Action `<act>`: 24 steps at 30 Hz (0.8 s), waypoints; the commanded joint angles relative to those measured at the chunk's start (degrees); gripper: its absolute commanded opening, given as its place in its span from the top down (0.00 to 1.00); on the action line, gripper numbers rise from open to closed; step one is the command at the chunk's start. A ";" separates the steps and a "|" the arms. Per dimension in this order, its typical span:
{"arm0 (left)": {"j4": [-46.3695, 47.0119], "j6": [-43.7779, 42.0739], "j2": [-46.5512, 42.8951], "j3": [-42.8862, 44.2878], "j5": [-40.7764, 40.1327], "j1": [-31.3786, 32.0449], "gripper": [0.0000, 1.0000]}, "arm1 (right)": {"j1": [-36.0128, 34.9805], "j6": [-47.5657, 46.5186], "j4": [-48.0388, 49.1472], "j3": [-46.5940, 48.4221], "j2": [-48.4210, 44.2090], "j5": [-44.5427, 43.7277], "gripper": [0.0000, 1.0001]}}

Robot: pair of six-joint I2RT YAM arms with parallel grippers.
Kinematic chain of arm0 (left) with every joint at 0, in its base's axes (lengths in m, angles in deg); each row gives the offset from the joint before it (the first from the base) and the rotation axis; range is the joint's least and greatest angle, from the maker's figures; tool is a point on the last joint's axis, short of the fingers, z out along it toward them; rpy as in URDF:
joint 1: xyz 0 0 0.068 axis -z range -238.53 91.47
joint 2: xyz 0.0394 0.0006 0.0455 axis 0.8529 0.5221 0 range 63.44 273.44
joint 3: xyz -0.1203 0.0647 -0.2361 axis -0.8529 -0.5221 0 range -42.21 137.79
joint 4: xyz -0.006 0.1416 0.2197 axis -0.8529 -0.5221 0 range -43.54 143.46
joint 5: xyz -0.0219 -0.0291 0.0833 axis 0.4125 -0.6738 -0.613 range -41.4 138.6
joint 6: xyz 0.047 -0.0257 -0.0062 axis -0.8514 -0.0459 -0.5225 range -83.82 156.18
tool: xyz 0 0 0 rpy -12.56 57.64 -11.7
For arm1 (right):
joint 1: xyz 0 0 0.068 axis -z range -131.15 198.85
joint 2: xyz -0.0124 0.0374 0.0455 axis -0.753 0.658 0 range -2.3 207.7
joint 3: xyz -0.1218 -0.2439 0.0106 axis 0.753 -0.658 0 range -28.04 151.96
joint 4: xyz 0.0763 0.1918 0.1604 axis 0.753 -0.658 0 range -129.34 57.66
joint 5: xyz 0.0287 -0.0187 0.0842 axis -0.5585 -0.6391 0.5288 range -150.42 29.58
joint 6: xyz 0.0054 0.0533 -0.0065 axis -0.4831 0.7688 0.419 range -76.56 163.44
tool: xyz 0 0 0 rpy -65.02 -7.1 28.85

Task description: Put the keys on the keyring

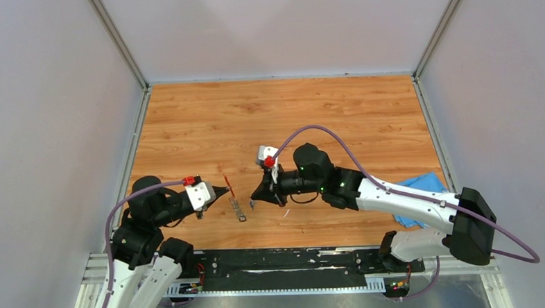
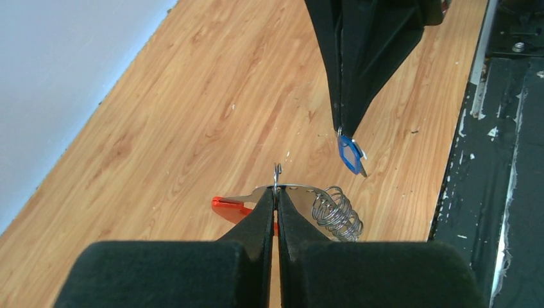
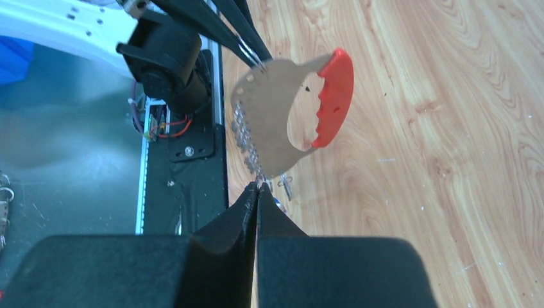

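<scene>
My left gripper (image 1: 223, 191) is shut on the keyring (image 1: 234, 199) and holds it well above the table. In the left wrist view its jaws (image 2: 277, 192) pinch a small wire loop on the metal plate, between the red handle (image 2: 228, 206) and a fan of grey rings (image 2: 337, 215). My right gripper (image 1: 253, 200) is shut on a blue-headed key (image 2: 349, 157), which hangs from its fingertips (image 2: 343, 125) a little right of the keyring. In the right wrist view the keyring (image 3: 276, 122) hangs just ahead of the shut right gripper (image 3: 258, 186); its own fingers mostly hide the key.
A blue cloth (image 1: 420, 192) lies at the right edge of the wooden table (image 1: 289, 118), under the right arm. The black mounting rail (image 1: 295, 260) runs along the near edge. White walls close in the left, right and far sides.
</scene>
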 commanded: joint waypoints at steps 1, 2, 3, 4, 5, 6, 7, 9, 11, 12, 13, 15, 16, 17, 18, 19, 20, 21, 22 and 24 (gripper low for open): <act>1.76 1.19 0.83 -0.80 -3.17 -0.34 1.00 | -1.74 4.62 -0.65 4.05 0.97 -3.04 1.00; 1.94 1.58 1.05 -0.82 -3.78 -0.34 1.00 | -1.91 5.15 -0.40 4.65 1.23 -3.54 1.00; 1.96 2.04 1.25 -0.82 -4.24 -0.34 1.00 | -2.08 5.60 -0.56 5.48 1.63 -4.23 1.00; 1.92 2.48 1.52 -0.82 -4.68 -0.34 1.00 | -2.19 5.86 -0.99 6.44 2.05 -4.48 1.00; 1.96 2.85 1.77 -0.82 -4.96 -0.34 1.00 | -2.30 6.04 -1.48 7.51 2.38 -4.92 1.00; 1.93 3.22 1.97 -0.82 -5.12 -0.34 1.00 | -2.45 6.05 -1.96 8.80 2.76 -5.45 1.00; 1.95 3.44 1.99 -0.94 -4.93 -0.37 1.00 | -2.50 5.99 -2.47 9.78 3.13 -5.77 1.00; 2.05 3.33 1.88 -1.07 -4.83 -0.35 1.00 | -2.51 5.72 -3.22 11.53 4.08 -6.06 1.00; 2.22 3.15 1.82 -1.09 -5.23 -0.34 1.00 | -2.63 5.68 -4.08 13.02 5.25 -6.66 1.00; 2.32 3.09 1.87 -1.14 -5.49 -0.34 1.00 | -2.80 5.49 -4.28 13.57 5.71 -6.97 1.00; 2.42 3.09 2.01 -1.12 -5.61 -0.34 1.00 | -3.04 5.37 -4.32 14.00 6.07 -7.50 1.00; 2.49 3.39 2.29 -0.93 -5.57 -0.34 1.00 | -3.40 5.20 -4.31 14.88 6.98 -8.08 1.00; 2.51 3.68 2.51 -0.83 -5.68 -0.34 1.00 | -3.61 5.24 -4.39 15.28 7.45 -8.21 1.00; 2.69 4.06 2.62 -0.74 -5.97 -0.34 1.00 | -3.74 5.25 -4.55 15.70 7.87 -8.34 1.00; 2.73 4.39 2.66 -0.66 -6.27 -0.34 1.00 | -3.90 5.25 -4.61 16.03 8.16 -8.52 1.00; 2.73 4.65 2.69 -0.64 -6.54 -0.34 1.00 | -4.03 5.41 -4.59 16.26 8.45 -8.65 1.00; 2.70 4.86 2.67 -0.66 -6.85 -0.34 1.00 | -4.05 5.49 -4.40 16.42 8.65 -8.59 1.00; 2.78 5.01 2.65 -0.77 -7.01 -0.34 1.00 | -4.21 5.54 -4.22 16.59 8.81 -8.59 1.00; 2.82 5.16 2.56 -0.75 -7.14 -0.34 1.00 | -4.30 5.65 -4.15 16.76 9.07 -8.78 1.00; 2.93 5.24 2.50 -0.82 -7.17 -0.34 1.00 | -4.33 5.83 -3.79 16.91 9.38 -9.06 1.00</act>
